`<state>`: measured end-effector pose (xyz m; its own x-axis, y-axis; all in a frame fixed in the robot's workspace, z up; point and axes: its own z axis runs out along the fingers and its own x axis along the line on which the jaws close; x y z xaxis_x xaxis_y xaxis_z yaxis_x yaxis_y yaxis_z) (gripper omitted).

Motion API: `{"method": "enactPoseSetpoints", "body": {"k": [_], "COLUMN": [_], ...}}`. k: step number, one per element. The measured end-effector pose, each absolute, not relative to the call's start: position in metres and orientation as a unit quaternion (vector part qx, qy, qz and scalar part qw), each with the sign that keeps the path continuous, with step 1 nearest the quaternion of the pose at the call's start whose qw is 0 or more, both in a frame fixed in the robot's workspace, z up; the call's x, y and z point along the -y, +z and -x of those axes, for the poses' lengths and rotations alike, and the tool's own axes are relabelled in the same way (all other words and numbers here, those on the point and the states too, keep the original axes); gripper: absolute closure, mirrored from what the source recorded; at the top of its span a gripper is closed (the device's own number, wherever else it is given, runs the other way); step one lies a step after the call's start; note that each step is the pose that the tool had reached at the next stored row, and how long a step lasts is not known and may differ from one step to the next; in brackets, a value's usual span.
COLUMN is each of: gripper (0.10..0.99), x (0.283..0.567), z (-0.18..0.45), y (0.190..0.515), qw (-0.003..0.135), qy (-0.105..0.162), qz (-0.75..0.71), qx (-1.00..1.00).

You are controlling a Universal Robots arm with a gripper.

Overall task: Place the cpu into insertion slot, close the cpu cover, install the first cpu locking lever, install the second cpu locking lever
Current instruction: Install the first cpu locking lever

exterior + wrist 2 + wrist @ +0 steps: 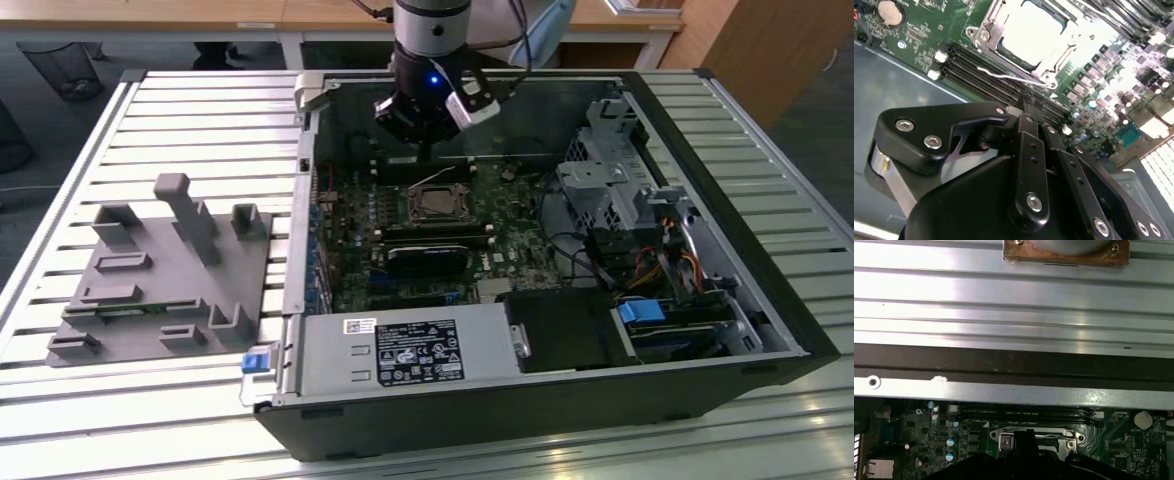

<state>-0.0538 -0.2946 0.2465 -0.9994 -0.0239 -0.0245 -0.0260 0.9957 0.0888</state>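
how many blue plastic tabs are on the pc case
2. One blue tab sticks out beside the power supply, on the exterior view's left; the other tab sits inside the case, toward that view's right. Others may be hidden.

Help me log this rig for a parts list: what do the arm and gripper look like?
The arm has a silver-grey cylindrical segment, then a black wrist with a small blue light and a pale grey block on its side. The gripper is matte black, built of rounded bars joined by silver screw heads.
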Motion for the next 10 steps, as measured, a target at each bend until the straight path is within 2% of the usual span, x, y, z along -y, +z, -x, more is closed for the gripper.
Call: {"method": "enactPoseSetpoints", "body": {"k": [10], "gripper": [0.980], "x": [0.294], "z": [0.046], "y": [0.233], "qw": [0.012], "qy": [0.039], "qz": [0.012], "qx": [-0.999]}}
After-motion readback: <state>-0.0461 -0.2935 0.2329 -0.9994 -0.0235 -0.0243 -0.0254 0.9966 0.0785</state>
